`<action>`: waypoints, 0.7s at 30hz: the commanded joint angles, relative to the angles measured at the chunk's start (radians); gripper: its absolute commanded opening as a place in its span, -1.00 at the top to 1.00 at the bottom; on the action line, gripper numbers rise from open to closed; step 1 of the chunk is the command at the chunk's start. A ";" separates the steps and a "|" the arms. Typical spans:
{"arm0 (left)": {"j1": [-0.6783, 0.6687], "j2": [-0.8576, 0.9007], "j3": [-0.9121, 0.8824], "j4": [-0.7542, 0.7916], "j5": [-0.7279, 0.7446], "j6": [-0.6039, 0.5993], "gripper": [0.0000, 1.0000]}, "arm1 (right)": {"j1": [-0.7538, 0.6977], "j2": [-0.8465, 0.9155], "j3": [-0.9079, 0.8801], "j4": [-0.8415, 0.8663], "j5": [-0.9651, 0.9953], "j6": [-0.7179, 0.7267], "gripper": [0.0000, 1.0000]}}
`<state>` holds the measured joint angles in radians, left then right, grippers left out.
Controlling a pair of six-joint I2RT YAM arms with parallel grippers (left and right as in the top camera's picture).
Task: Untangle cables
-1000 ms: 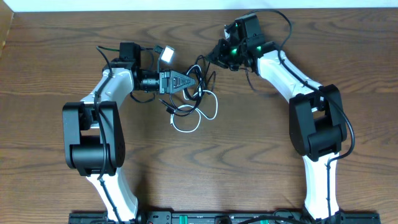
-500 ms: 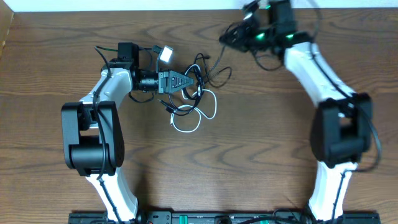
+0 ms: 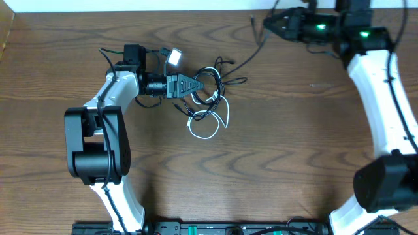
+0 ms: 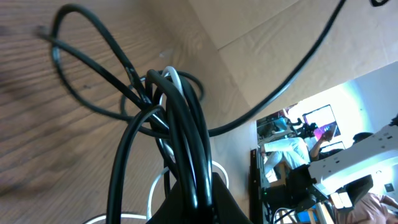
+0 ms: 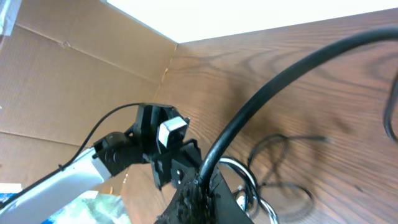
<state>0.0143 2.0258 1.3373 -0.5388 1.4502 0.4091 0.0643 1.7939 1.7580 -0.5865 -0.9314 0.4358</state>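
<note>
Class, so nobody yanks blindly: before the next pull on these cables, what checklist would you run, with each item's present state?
1. Left claw shut on the cable bundle: ok.
2. Right claw shut on one black cable: ok.
3. That cable free of the bundle: not ok, it runs back into it.
4. White cable separated: not ok, its loop runs into the bundle.
5. Where the black cable threads through the bundle: cannot tell.

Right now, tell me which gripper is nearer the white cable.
Left. The left gripper clamps the tangle right beside the white cable; the right gripper sits far away, gripping a black cable.
</note>
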 commanded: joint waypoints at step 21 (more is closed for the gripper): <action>0.042 0.003 0.008 0.001 -0.573 -0.277 0.84 | -0.278 -0.239 0.005 -0.335 0.005 -0.249 0.98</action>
<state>0.0452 2.0258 1.3373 -0.5381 0.9501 0.1658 -0.2089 1.5723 1.7580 -0.9016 -0.9329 0.2470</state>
